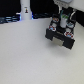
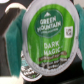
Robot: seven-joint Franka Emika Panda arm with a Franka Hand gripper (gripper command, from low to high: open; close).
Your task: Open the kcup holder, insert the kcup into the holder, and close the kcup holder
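Note:
The kcup (image 2: 50,31) fills the wrist view: a round green lid printed "Green Mountain Dark Magic" with a pale rim. Teal finger pads (image 2: 15,37) press against it on both sides, so my gripper (image 2: 48,35) is shut on it. Right beneath it, a pale pod rim (image 2: 31,75) shows in the dark interior of the kcup holder. In the exterior view the black kcup holder (image 1: 61,35) sits at the exterior view's right with its drawer pulled out toward the front. My gripper (image 1: 62,19) hangs directly over the drawer's round slots. The kcup itself is too small to make out there.
A tall white bottle-like object (image 1: 26,10) with a dark marking stands at the back of the white table (image 1: 25,55). Dark clutter (image 1: 9,19) lines the back edge at the exterior view's left.

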